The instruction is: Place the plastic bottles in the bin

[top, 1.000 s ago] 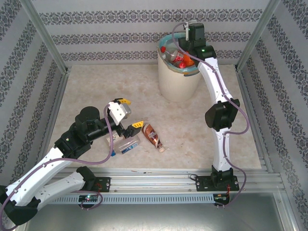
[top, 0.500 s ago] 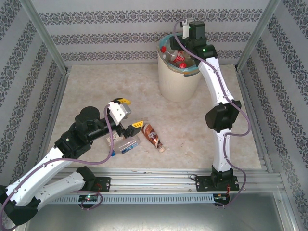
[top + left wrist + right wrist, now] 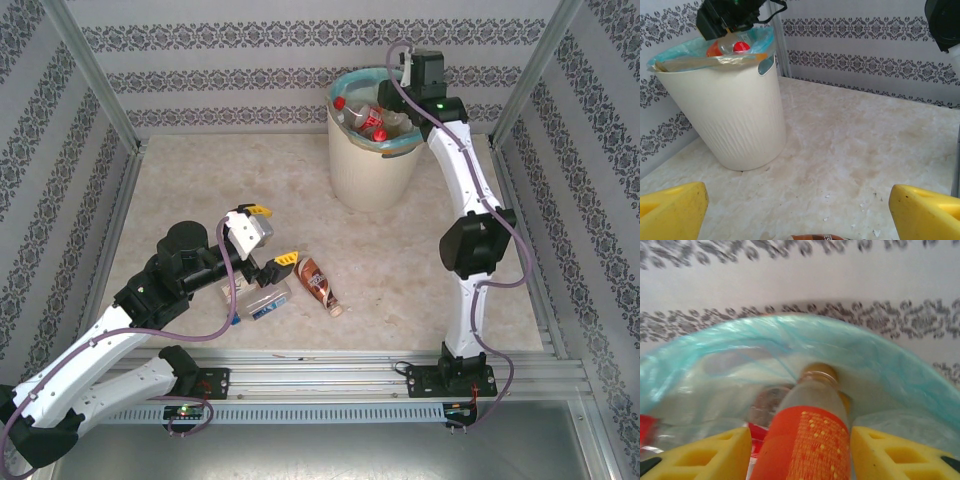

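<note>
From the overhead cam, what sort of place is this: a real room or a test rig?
Most likely a staged robot test cell, not a real room. Patterned wallpaper panels held in an aluminium frame box in a marble-look tabletop, and the robot's mounting rail runs along its near edge.

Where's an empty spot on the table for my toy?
The table is bare at the far left, from the wall to the bin, and in front of the bin toward the right arm. It's crowded by the left gripper, near the brown bottle and clear bottle.
</note>
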Robot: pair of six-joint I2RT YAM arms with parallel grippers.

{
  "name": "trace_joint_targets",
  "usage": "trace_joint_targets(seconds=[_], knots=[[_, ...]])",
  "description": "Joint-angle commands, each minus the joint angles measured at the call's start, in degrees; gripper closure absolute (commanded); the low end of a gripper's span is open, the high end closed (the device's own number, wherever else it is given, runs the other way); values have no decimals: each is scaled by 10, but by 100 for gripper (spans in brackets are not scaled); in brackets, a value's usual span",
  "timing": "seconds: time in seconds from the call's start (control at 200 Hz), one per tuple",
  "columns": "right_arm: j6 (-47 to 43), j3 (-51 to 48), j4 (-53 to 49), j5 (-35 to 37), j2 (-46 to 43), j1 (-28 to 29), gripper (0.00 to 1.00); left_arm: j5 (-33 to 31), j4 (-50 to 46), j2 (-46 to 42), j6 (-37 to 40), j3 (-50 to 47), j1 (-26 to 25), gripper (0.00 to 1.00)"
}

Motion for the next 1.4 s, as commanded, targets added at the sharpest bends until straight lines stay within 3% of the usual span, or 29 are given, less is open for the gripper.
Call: trace_joint_targets(seconds=[0.0,0.16,0.305,0.43,0.575,0.719,0.899,1.144,1.249,1.394], knots=[[37,-5,-13,-13,9,-5,46,-2,-3,-4,5,-2,-5,6],[44,47,-21,-18,7,-1,48,-15,-15,-5,5,4,-5,7],[37,125,-49,-15,-4,10,41,-51,-47,0,0,17,-5,7],[26,117,-49,0,-57,33,37,-112,-88,5,-19,30,-5,7],[9,0,-22,13,-161,78,35,-203,-177,39,-67,56,-5,7],[-3,-252,105,24,-319,147,34,-252,-281,81,-147,73,-4,7],[46,-515,236,55,-475,216,35,-189,-294,108,-196,43,-3,9],[94,-691,215,97,-625,233,35,-72,-227,172,-197,57,-4,15],[87,-739,195,132,-696,232,35,-34,-209,202,-116,71,-9,14],[70,-788,195,168,-782,228,35,-24,-209,240,71,103,-13,12]])
